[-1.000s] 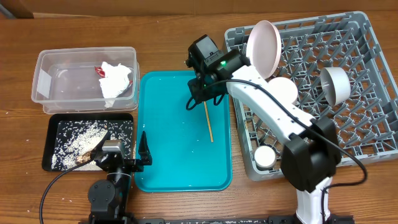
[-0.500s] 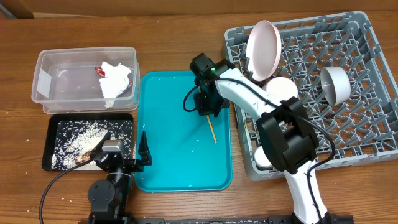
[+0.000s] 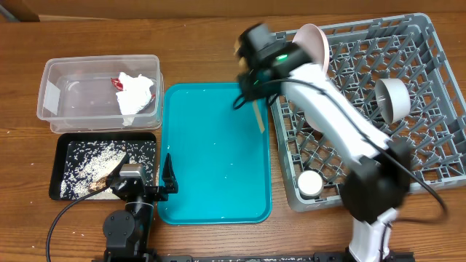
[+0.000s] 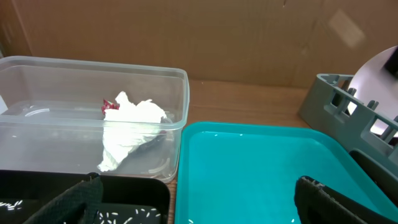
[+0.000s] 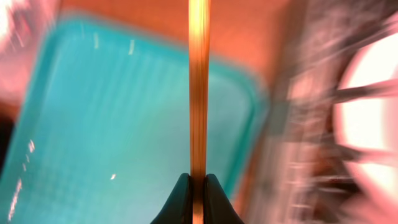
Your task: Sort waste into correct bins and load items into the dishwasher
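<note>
My right gripper [image 3: 251, 94] is shut on a thin wooden chopstick [image 3: 258, 116] and holds it in the air over the right edge of the teal tray [image 3: 211, 182], next to the grey dish rack [image 3: 429, 145]. In the right wrist view the chopstick [image 5: 199, 87] runs straight up from the closed jaws [image 5: 198, 186], and the view is motion-blurred. The rack holds a pale-pink plate [image 3: 313, 40], a white bowl [image 3: 393, 98] and a small white cup [image 3: 311, 182]. My left gripper [image 3: 142, 175] is open and empty at the near left, over the black tray's edge.
The clear tub [image 3: 73, 109] at the far left holds the white napkin [image 3: 135, 94] and the red wrapper [image 3: 116, 82]. The black tray [image 3: 62, 142] in front of it holds rice grains and brown scraps. A few rice grains lie on the teal tray.
My right gripper has lifted the chopstick off the teal tray and swung it right and toward the rack. The left arm has not moved.
</note>
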